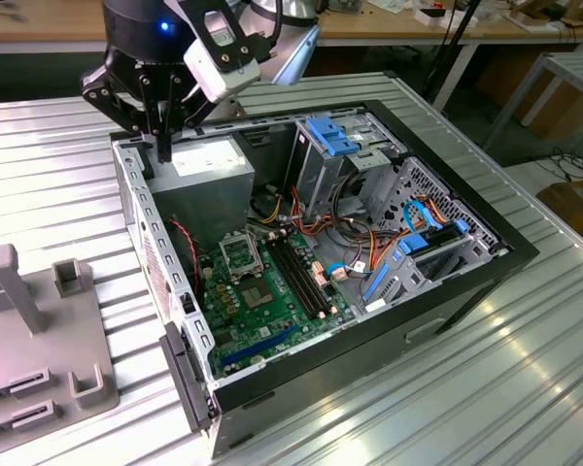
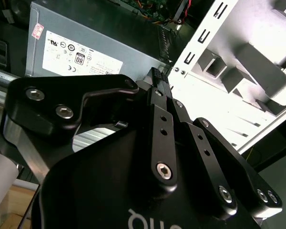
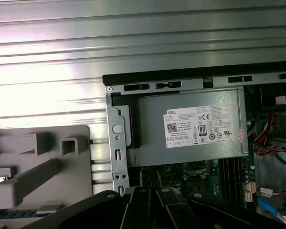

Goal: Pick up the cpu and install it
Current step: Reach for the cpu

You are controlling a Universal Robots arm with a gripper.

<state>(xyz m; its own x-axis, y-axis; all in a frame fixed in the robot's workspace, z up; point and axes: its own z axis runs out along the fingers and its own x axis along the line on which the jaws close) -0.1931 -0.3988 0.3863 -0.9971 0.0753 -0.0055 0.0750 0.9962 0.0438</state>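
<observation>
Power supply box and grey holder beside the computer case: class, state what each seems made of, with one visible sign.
Power supply box: likely sheet metal, dull grey, folded edges, paper label. Grey holder: probably plastic, matte, blocky moulded-looking posts.

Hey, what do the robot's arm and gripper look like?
The gripper is matte black: angular linked bars pinned with silver screws. In the exterior view, the arm is silver-grey with a black wrist, a blue light and a white box beside it.
</observation>
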